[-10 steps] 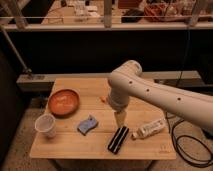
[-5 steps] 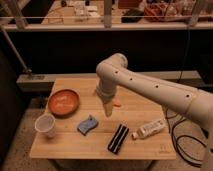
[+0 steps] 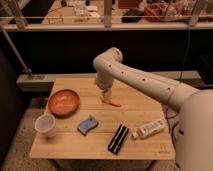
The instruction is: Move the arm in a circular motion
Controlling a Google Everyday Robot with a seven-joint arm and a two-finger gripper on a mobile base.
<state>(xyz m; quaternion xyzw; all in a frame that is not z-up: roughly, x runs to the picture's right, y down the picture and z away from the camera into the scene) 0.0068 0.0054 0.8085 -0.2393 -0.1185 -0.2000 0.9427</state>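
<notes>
The arm (image 3: 145,82) is a thick white tube with small dark dots, reaching in from the lower right across the wooden table (image 3: 70,145). It bends at a rounded elbow (image 3: 110,60) and points down. The gripper (image 3: 106,96) is the short tan tip at its end, hanging over the table's back middle, well above a small orange object (image 3: 114,103).
On the table lie an orange bowl (image 3: 63,102) at the left, a white cup (image 3: 46,125) at the front left, a blue-grey sponge-like object (image 3: 87,125), a black bar (image 3: 118,138) and a plastic bottle on its side (image 3: 150,129). A railing runs behind.
The arm's elbow and tip have swung left and toward the back of the table, from above the black bar to above the small orange object.
</notes>
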